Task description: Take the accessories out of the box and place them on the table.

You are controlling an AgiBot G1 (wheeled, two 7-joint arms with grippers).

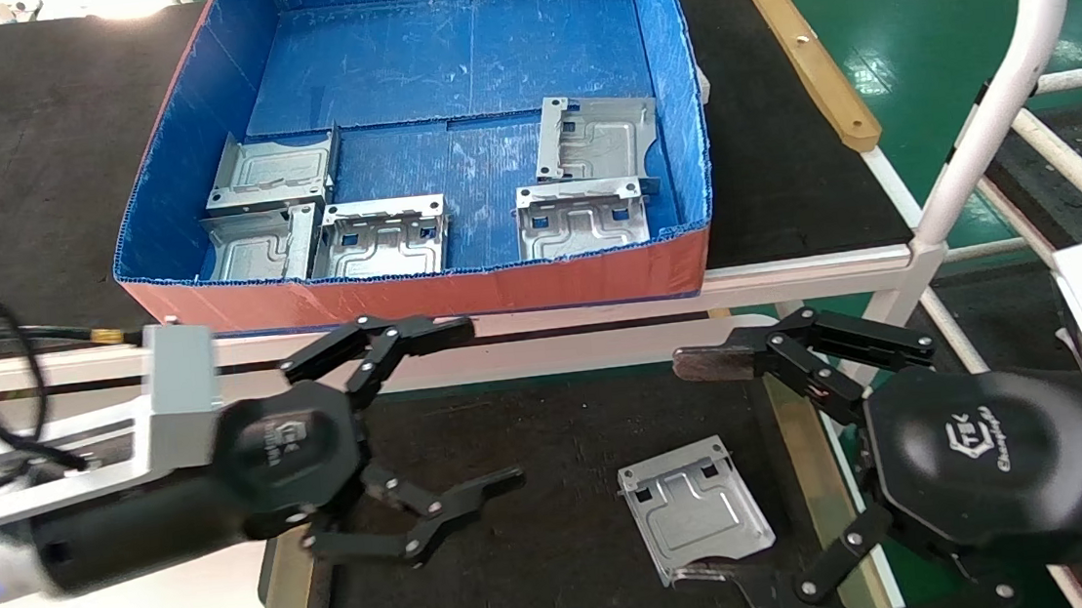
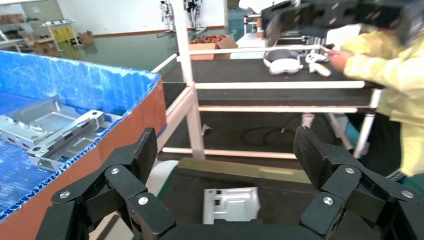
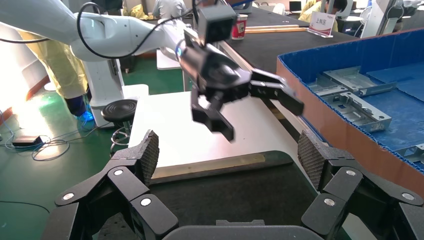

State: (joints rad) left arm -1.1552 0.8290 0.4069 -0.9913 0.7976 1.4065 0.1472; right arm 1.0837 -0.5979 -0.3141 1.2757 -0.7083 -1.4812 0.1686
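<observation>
One bracket lies on the bench mat, just outside the box — five brackets remain inside. Left claw and right claw hover released, seemingly ready to fetch another.

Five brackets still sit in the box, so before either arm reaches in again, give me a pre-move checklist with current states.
1. Left gripper open and empty: ok.
2. Right gripper open and empty: ok.
3. First bracket lying flat on the table mat, released: ok.
4. Five brackets remain in the box, near its front wall: ok.
5. Front left bracket free of the bracket behind it: cannot tell, they may overlap.
6. Bare mat left of the placed bracket: ok.
</observation>
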